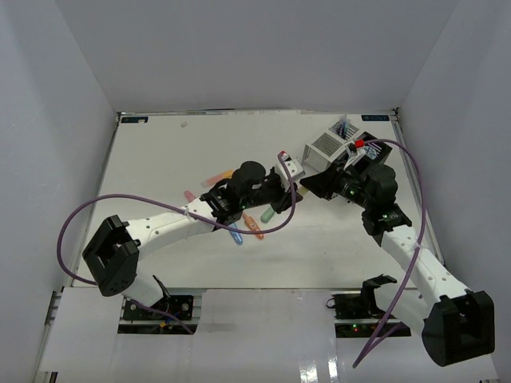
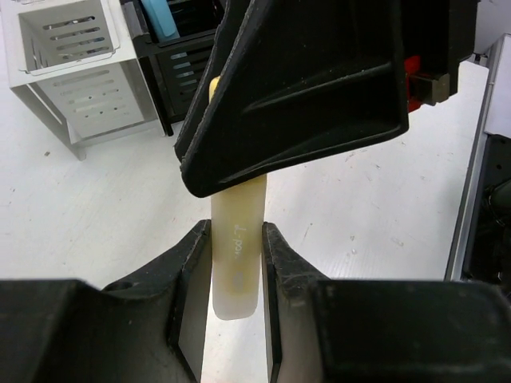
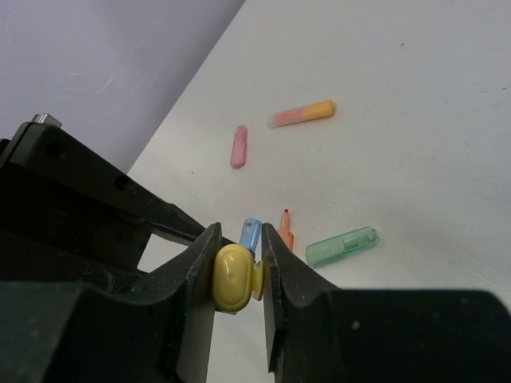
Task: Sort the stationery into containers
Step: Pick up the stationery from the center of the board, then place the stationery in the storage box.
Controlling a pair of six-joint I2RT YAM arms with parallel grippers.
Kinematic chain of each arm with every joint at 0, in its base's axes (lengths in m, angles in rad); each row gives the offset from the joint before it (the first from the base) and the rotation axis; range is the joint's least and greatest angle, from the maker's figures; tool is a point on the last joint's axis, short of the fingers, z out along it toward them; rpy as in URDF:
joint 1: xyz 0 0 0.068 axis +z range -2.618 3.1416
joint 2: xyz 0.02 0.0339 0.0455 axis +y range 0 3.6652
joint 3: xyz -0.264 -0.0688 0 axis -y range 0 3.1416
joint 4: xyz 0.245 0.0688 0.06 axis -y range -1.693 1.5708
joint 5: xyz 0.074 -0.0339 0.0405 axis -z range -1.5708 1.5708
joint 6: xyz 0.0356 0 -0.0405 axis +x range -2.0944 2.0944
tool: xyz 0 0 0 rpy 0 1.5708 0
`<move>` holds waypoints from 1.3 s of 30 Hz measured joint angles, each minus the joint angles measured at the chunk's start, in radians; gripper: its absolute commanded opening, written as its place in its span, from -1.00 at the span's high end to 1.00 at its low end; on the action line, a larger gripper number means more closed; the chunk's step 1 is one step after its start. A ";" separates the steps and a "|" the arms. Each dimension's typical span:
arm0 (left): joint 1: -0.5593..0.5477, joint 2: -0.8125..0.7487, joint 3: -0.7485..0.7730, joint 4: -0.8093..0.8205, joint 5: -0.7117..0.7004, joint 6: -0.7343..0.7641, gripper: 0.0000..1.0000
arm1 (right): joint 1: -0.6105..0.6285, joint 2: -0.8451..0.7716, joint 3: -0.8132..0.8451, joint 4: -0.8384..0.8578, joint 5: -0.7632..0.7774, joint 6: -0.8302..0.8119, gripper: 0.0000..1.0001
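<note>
A pale yellow marker (image 2: 237,263) is held between the jaws of my left gripper (image 2: 238,299). My right gripper (image 3: 238,275) is shut on the same marker's yellow cap end (image 3: 233,277), and its black finger covers the marker's far part in the left wrist view. In the top view the two grippers (image 1: 286,188) (image 1: 313,185) meet nose to nose in front of the white container (image 1: 324,148) and the black container (image 1: 363,148). Thin dark pens (image 1: 343,126) stand at the back of the boxes. The tape roll is out of view.
Loose markers lie on the table under the left arm: pink-orange (image 3: 301,114), pink (image 3: 239,146), blue (image 3: 250,232), orange (image 3: 286,229), green (image 3: 342,246). The white box (image 2: 76,72) and the black box (image 2: 180,56) stand just beyond the grippers. White walls enclose the table.
</note>
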 measured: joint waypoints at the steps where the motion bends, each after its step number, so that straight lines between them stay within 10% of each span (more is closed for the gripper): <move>1: 0.000 0.000 0.000 0.005 -0.008 -0.002 -0.07 | 0.000 0.000 0.004 -0.006 0.003 -0.004 0.85; 5: -0.002 0.000 0.005 -0.010 -0.055 -0.014 -0.70 | -0.002 -0.006 0.023 -0.061 0.073 -0.056 0.85; 9: 0.006 0.008 0.043 -0.069 -0.140 -0.044 -0.88 | -0.006 -0.006 0.077 -0.176 0.226 -0.138 0.85; 23: 0.435 -0.109 -0.013 -0.356 -0.265 -0.282 -0.96 | -0.047 0.164 0.354 -0.363 0.876 -0.373 0.85; 35: 0.437 -0.203 -0.069 -0.371 -0.312 -0.264 -0.96 | -0.129 0.383 0.414 -0.390 0.914 -0.391 0.83; 39: 0.437 -0.203 -0.069 -0.371 -0.321 -0.257 -0.96 | -0.136 0.427 0.430 -0.393 0.901 -0.391 0.50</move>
